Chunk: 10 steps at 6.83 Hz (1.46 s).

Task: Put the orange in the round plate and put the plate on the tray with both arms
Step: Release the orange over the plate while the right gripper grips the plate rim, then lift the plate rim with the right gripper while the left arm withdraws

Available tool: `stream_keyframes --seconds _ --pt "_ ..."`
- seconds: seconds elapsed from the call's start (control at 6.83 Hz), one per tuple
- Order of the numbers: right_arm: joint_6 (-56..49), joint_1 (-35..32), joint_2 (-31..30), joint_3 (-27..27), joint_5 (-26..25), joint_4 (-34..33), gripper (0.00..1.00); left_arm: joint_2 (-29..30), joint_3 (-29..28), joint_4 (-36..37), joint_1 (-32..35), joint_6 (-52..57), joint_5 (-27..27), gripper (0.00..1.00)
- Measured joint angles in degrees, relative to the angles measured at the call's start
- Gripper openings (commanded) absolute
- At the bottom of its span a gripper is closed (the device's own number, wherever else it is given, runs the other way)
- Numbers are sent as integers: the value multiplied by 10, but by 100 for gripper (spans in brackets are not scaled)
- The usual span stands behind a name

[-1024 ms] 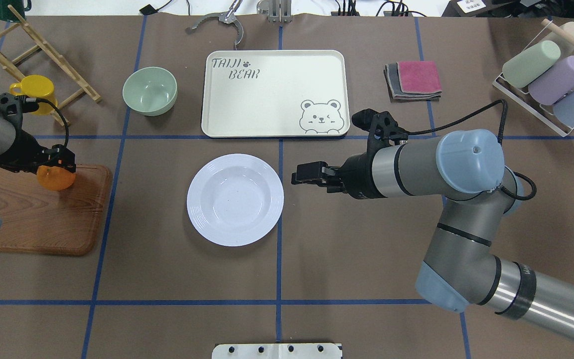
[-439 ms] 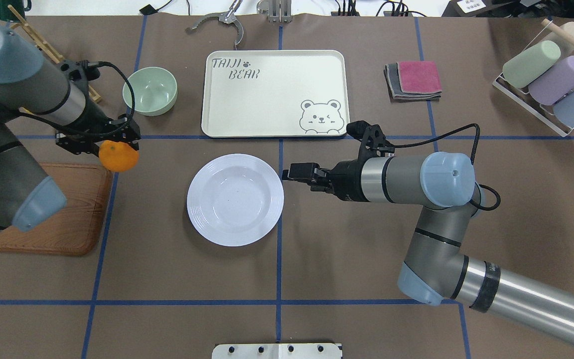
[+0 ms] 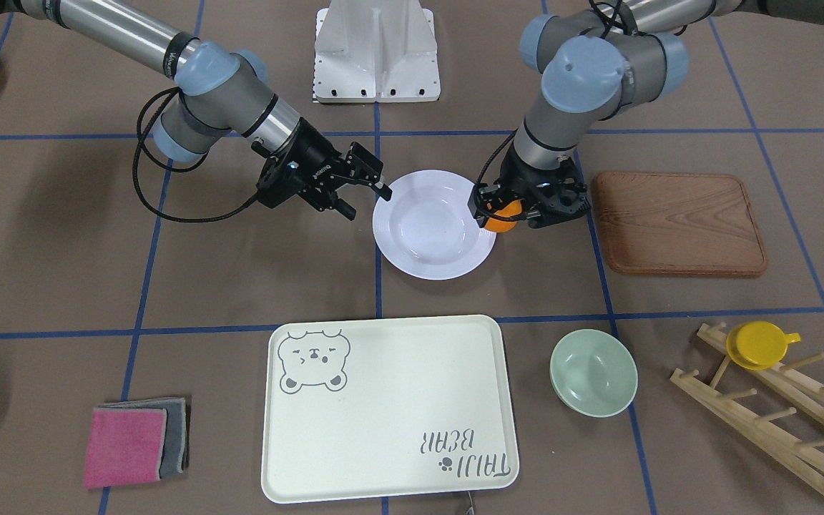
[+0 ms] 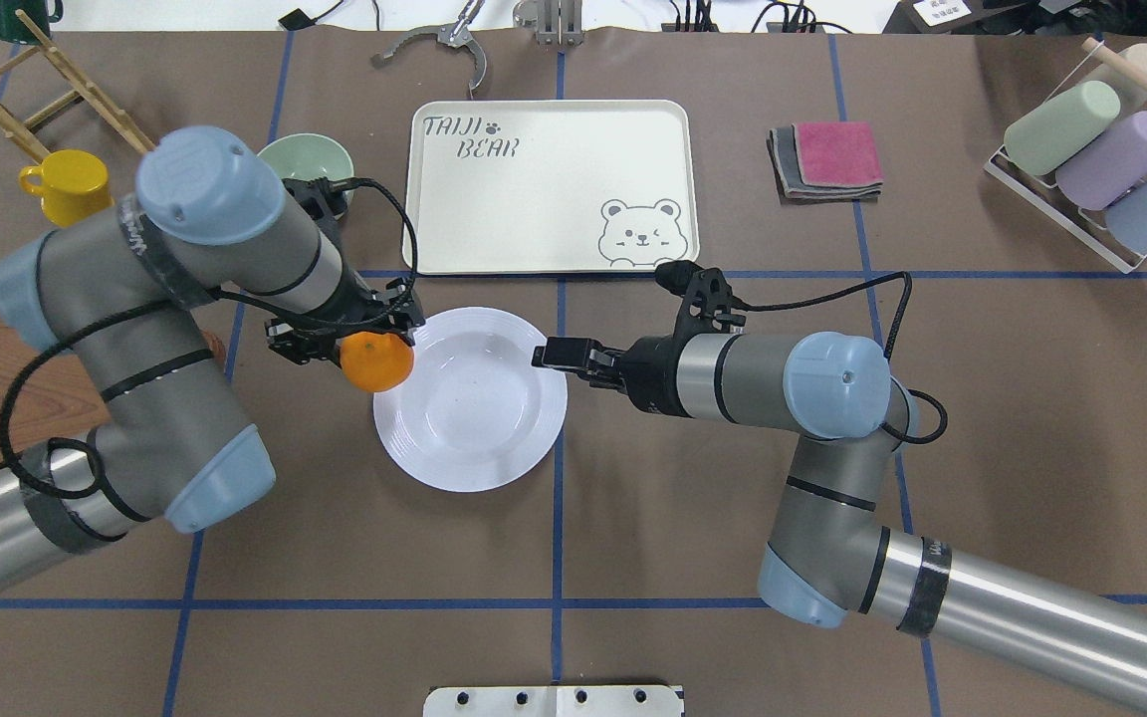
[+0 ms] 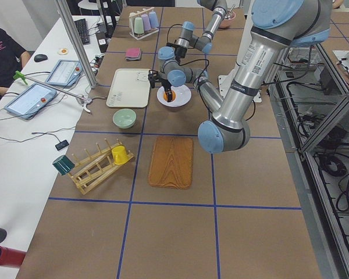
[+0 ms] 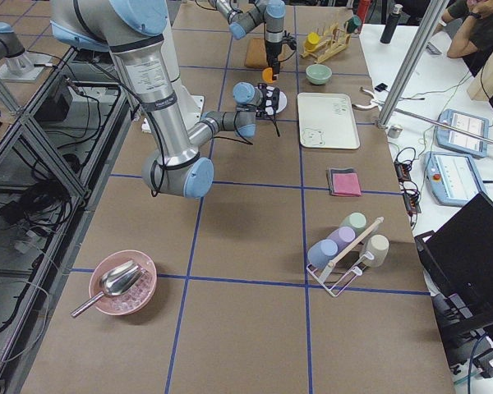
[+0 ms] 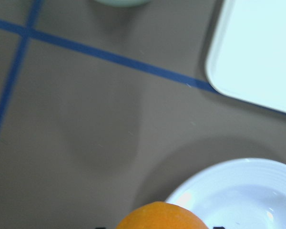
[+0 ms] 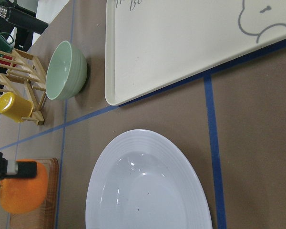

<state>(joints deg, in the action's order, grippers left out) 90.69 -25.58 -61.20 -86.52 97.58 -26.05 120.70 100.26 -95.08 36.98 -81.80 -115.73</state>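
Observation:
The orange [image 4: 377,362] hangs just above the left rim of the round white plate [image 4: 474,470], and my left gripper [image 4: 372,349] is shut on it. In the front-facing view the orange [image 3: 502,222] shows below the left gripper [image 3: 501,213], at the edge of the plate [image 3: 432,232]. My right gripper [image 4: 544,356] reaches the plate's right rim, and in the front-facing view this gripper [image 3: 369,201] stands open with nothing in it. The cream tray [image 4: 549,189] with the bear drawing lies bare beyond the plate.
A pale-green bowl [image 3: 593,372] stands left of the tray, partly hidden by my left arm in the overhead view. The wooden board [image 3: 677,222] lies at the left. A yellow cup [image 4: 66,184], folded cloths [image 4: 827,159] and a rack of cups [image 4: 1101,159] line the far side.
My left arm has carried the orange from above the wooden board rightwards to the plate's left rim. My right gripper has moved left to the plate's right rim.

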Motion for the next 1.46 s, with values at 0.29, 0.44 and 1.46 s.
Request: stream_keyframes --seconds 0.29,0.44,1.46 --pt "-1 8 3 19 -9 1 91 36 -35 -1 -33 -27 27 97" --pt "-1 12 4 23 -11 1 90 42 -43 -3 -41 -30 38 98" --pt "6 38 36 54 -31 -4 86 -16 35 0 -25 28 57 97"
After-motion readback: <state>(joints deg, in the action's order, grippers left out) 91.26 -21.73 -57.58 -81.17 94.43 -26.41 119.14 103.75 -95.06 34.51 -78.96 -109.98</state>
